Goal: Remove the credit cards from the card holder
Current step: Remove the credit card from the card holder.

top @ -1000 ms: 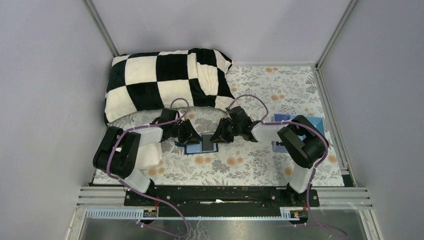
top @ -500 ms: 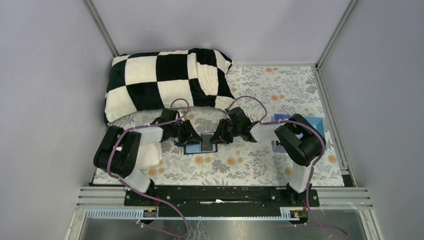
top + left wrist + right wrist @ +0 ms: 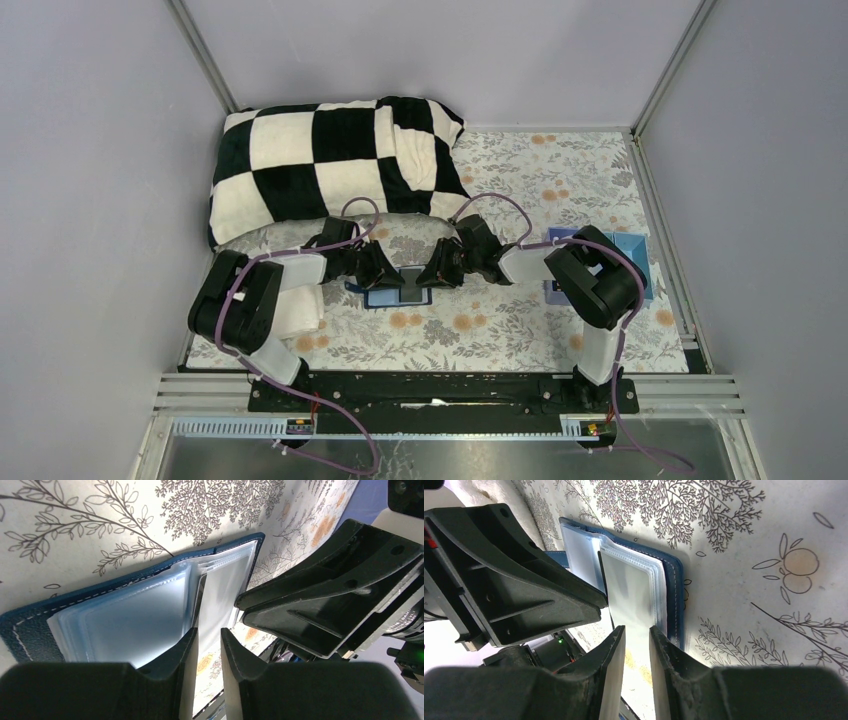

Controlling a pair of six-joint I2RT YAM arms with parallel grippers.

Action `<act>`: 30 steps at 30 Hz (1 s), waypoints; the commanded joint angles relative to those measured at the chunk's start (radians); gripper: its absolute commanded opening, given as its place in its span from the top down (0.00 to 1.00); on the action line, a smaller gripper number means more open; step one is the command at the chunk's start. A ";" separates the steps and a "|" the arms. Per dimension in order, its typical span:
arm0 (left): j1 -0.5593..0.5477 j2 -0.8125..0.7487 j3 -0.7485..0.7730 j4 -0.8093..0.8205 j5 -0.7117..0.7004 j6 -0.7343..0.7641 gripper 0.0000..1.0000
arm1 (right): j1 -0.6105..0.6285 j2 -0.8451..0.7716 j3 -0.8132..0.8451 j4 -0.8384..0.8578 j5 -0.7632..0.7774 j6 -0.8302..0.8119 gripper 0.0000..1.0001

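The card holder (image 3: 384, 297) lies open on the floral cloth (image 3: 480, 330) at table centre. The left gripper (image 3: 209, 645) is at its 9 o'clock and the right gripper (image 3: 637, 640) at its 3 o'clock. The right fingers (image 3: 609, 680), nearly closed, stand slightly apart over a clear sleeve (image 3: 631, 590). The left fingers (image 3: 185, 670) stand narrowly apart; grip cannot be determined.

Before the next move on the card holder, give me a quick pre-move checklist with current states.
1. Card holder lying open on the cloth: ok.
2. Left hand and right hand both at its clear sleeves: ok.
3. Either hand actually pinching a sleeve or card: cannot tell; jaws stand narrow, with a pale sheet showing in each gap.
4. A card visible to pull: cannot tell, the sleeves glare white.
5. Hands apart from each other: ok, but close.
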 commanded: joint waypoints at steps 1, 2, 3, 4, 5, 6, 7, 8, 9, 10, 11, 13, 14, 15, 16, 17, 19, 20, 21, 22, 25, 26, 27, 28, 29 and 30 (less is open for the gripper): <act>0.000 0.023 0.007 0.034 -0.009 0.020 0.73 | 0.011 0.008 0.000 0.030 -0.014 0.007 0.68; -0.001 0.024 0.006 0.034 -0.010 0.021 0.71 | 0.010 0.007 -0.001 0.028 -0.014 0.007 0.69; -0.001 0.020 0.004 0.034 -0.012 0.022 0.69 | 0.011 0.006 -0.002 0.028 -0.011 0.007 0.69; -0.001 0.013 0.002 0.033 -0.018 0.024 0.67 | 0.012 0.004 -0.004 0.028 -0.009 0.007 0.69; 0.000 0.005 0.001 0.026 -0.028 0.029 0.65 | 0.011 0.004 -0.005 0.027 -0.007 0.006 0.69; -0.001 -0.005 0.001 0.015 -0.044 0.036 0.64 | 0.010 0.003 -0.006 0.027 -0.007 0.006 0.69; -0.001 -0.015 0.002 0.007 -0.062 0.045 0.64 | 0.011 0.003 -0.007 0.026 -0.006 0.006 0.69; -0.001 -0.024 0.004 -0.005 -0.074 0.053 0.64 | 0.010 0.003 -0.009 0.027 -0.005 0.007 0.69; -0.001 -0.030 0.007 -0.023 -0.086 0.060 0.64 | 0.011 0.003 -0.010 0.027 -0.006 0.006 0.69; -0.001 -0.033 0.008 -0.033 -0.094 0.066 0.64 | 0.011 0.003 -0.010 0.026 -0.006 0.006 0.69; -0.001 -0.033 0.008 -0.035 -0.097 0.067 0.64 | 0.011 0.004 -0.011 0.027 -0.005 0.007 0.69; -0.002 -0.029 0.006 -0.038 -0.098 0.069 0.64 | 0.010 0.005 -0.011 0.025 -0.005 0.006 0.69; -0.002 -0.027 0.004 -0.037 -0.099 0.069 0.64 | 0.011 0.004 -0.011 0.024 -0.005 0.005 0.69; -0.002 -0.028 0.002 -0.034 -0.098 0.069 0.64 | 0.010 0.004 -0.011 0.023 -0.005 0.006 0.69; -0.002 -0.025 0.000 -0.030 -0.097 0.069 0.64 | 0.011 0.004 -0.009 0.023 -0.005 0.006 0.69; -0.002 -0.019 0.000 -0.030 -0.093 0.071 0.64 | 0.010 0.004 -0.008 0.024 -0.004 0.005 0.69; -0.004 -0.006 -0.001 -0.025 -0.086 0.072 0.64 | 0.010 0.006 -0.005 0.024 -0.006 0.005 0.69; -0.004 0.000 -0.002 -0.017 -0.082 0.070 0.64 | 0.010 0.007 -0.002 0.023 -0.005 0.005 0.69; -0.005 0.007 -0.007 -0.005 -0.076 0.066 0.66 | 0.010 0.008 0.000 0.023 -0.008 0.004 0.69; -0.005 0.010 -0.010 0.000 -0.069 0.060 0.68 | 0.010 0.010 0.001 0.023 -0.010 0.005 0.69; -0.006 0.010 -0.017 0.032 -0.050 0.043 0.75 | 0.010 0.013 0.005 0.022 -0.013 0.005 0.69; -0.007 0.009 -0.017 0.038 -0.044 0.038 0.78 | 0.011 0.015 0.005 0.022 -0.014 0.005 0.69; -0.007 0.009 -0.014 0.041 -0.039 0.035 0.82 | 0.012 0.016 0.005 0.021 -0.015 0.005 0.69; -0.007 0.008 -0.011 0.042 -0.035 0.033 0.85 | 0.011 0.016 0.006 0.022 -0.016 0.004 0.69; -0.007 0.006 -0.010 0.043 -0.030 0.032 0.87 | 0.011 0.019 0.006 0.022 -0.017 0.005 0.69; -0.007 0.006 -0.008 0.047 -0.023 0.031 0.88 | 0.010 0.019 0.006 0.022 -0.018 0.006 0.69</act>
